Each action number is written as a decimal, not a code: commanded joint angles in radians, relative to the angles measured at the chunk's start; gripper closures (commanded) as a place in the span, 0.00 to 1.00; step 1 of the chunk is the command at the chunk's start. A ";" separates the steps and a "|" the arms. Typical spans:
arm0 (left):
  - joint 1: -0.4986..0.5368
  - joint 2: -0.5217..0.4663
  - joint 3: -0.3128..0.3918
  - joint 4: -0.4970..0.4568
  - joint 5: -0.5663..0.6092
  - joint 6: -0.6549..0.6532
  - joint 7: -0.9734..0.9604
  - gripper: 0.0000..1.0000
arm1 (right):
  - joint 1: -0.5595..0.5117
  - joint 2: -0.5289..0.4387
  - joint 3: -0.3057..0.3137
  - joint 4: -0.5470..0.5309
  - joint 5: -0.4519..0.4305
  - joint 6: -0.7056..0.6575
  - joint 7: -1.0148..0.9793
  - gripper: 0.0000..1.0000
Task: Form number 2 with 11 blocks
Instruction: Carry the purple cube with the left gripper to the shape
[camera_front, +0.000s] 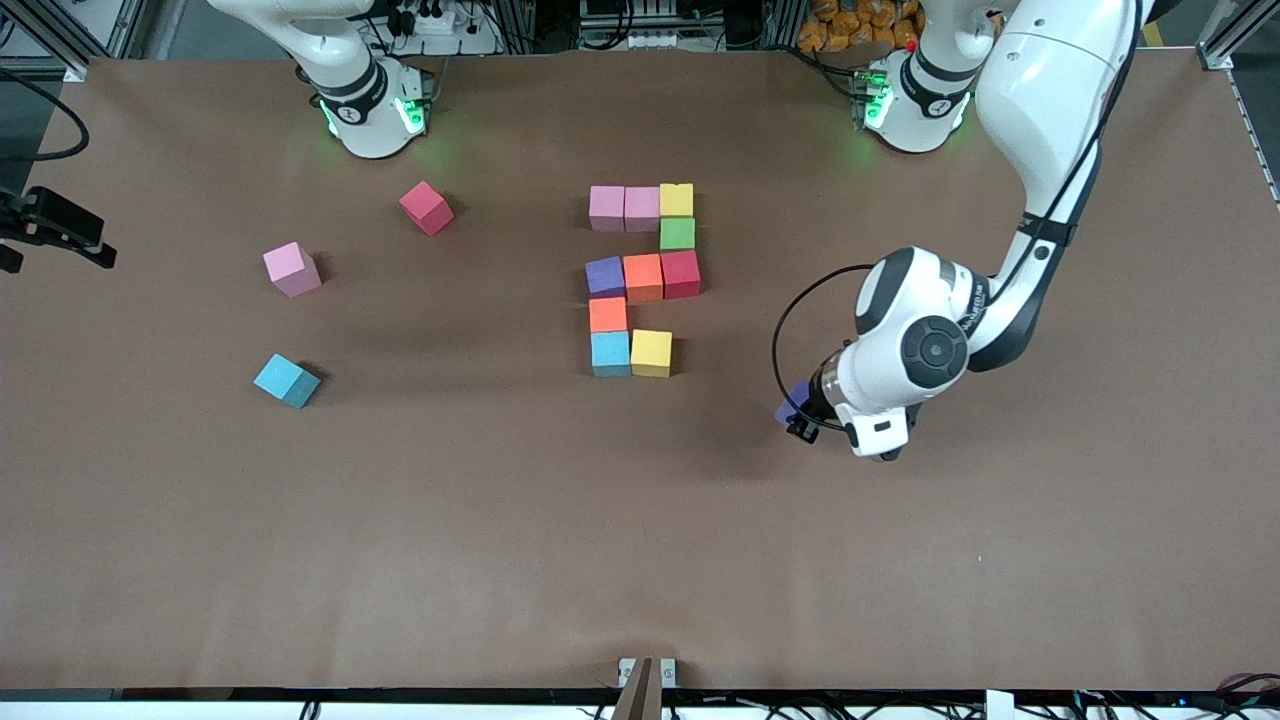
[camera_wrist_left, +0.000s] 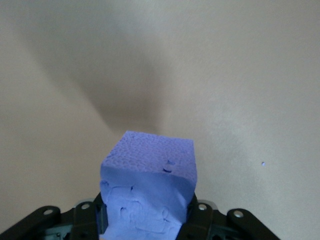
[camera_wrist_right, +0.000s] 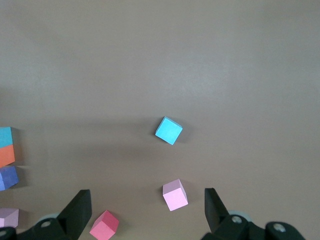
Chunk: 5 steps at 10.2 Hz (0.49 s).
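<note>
Left pincer (camera_front: 800, 418) carries a purple block (camera_wrist_left: 150, 185) for the last gap in the number 2 (camera_front: 645, 280).

The left pincer, over bare tabletop (camera_front: 500, 520) toward the left arm's end, is clamped on the purple block's 2 side faces. 10 cubes already lie in the digit; the free spot is beside the lower yellow cube (camera_front: 652, 352). The foam looks light and soft, dented where pinched, so a gentle mid-side grip suits. The right pincer (camera_wrist_right: 147, 210) waits high, fingers wide, holding nothing.
</note>
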<state>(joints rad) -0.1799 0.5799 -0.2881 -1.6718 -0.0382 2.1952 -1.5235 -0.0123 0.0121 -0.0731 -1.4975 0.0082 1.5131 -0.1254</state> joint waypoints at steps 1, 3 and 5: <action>-0.044 -0.005 0.003 -0.006 0.000 0.001 -0.181 0.58 | -0.002 0.003 0.004 0.008 0.012 -0.008 0.007 0.00; -0.110 0.014 0.004 -0.006 0.000 0.041 -0.378 0.59 | -0.004 0.003 0.004 0.008 0.012 -0.008 0.006 0.00; -0.168 0.024 0.007 -0.012 0.024 0.043 -0.521 0.61 | -0.006 0.003 0.004 0.008 0.012 -0.008 0.006 0.00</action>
<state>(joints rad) -0.3138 0.5978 -0.2895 -1.6787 -0.0341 2.2215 -1.9607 -0.0114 0.0121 -0.0730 -1.4975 0.0083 1.5131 -0.1254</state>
